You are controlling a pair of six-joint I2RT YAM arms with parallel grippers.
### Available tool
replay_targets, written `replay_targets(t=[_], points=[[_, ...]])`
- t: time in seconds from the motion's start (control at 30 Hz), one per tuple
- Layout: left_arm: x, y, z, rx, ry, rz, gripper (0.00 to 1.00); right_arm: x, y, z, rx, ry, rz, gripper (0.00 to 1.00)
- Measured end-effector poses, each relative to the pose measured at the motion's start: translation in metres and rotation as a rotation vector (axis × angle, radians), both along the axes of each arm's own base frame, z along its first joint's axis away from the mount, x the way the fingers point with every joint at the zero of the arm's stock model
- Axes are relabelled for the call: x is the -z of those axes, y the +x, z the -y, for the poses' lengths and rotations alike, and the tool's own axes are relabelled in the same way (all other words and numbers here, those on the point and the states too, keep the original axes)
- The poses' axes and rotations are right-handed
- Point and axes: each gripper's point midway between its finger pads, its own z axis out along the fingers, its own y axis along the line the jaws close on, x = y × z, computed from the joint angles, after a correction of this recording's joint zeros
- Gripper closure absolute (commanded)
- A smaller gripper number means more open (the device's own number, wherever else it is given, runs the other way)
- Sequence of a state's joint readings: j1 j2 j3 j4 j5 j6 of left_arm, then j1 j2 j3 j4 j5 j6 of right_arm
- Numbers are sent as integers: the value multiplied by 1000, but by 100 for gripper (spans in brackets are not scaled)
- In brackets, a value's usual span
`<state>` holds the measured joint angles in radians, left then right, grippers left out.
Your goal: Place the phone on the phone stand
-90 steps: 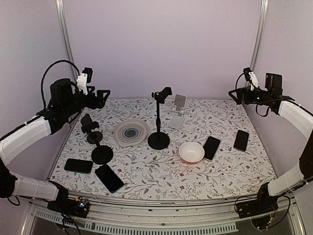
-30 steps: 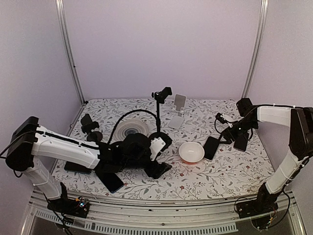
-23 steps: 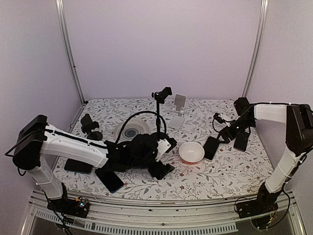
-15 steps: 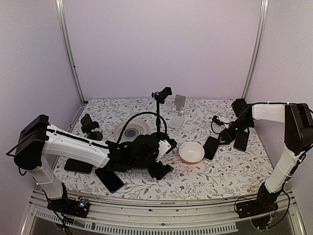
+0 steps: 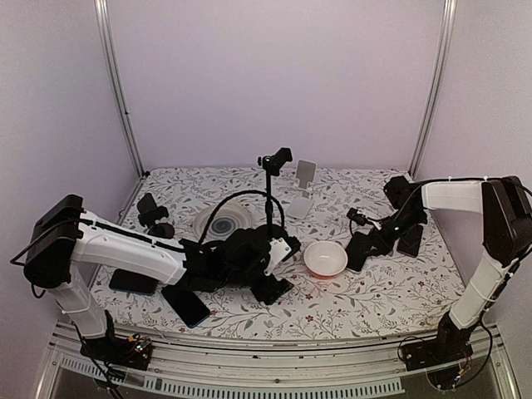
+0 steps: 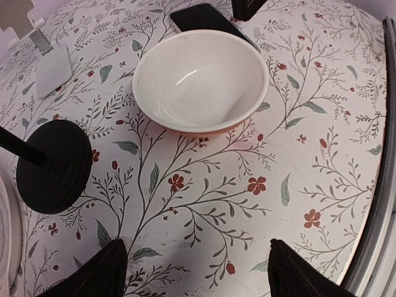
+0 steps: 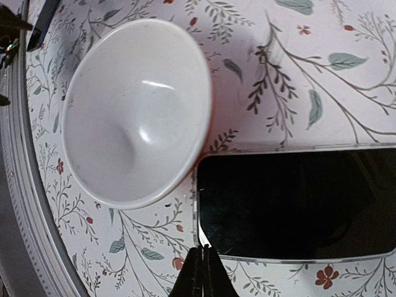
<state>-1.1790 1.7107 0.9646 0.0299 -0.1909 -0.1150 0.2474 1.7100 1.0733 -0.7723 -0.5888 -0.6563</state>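
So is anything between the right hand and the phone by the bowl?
Nothing visible. The shut right hand is right at the phone's edge, near its corner. The bowl sits close beside that corner, not in between.

No readable text, label, brand, number or sign shows on anything here.

- We see a floral-patterned table [image 5: 374, 291].
- A white bowl [image 5: 325, 258] sits beside a dark phone [image 7: 291, 204] (flat, screen up).
- A second phone [image 5: 133, 282] and a third phone [image 5: 187, 306] lie front left.
- Behind: a black stand [image 6: 54, 166], a white phone stand [image 5: 302, 191], a ribbed disc [image 5: 223, 223].
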Motion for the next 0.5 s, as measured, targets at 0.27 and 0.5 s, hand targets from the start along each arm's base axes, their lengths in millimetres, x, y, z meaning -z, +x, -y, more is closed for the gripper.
replay_targets(t=[0.27,0.5], points=[[0,3,-1,-1,4,5,31,14,-40,-16,-144,30,-44,98],[0,3,-1,-3,3,3,31,17,-46,-22,-185,36,-34,98]])
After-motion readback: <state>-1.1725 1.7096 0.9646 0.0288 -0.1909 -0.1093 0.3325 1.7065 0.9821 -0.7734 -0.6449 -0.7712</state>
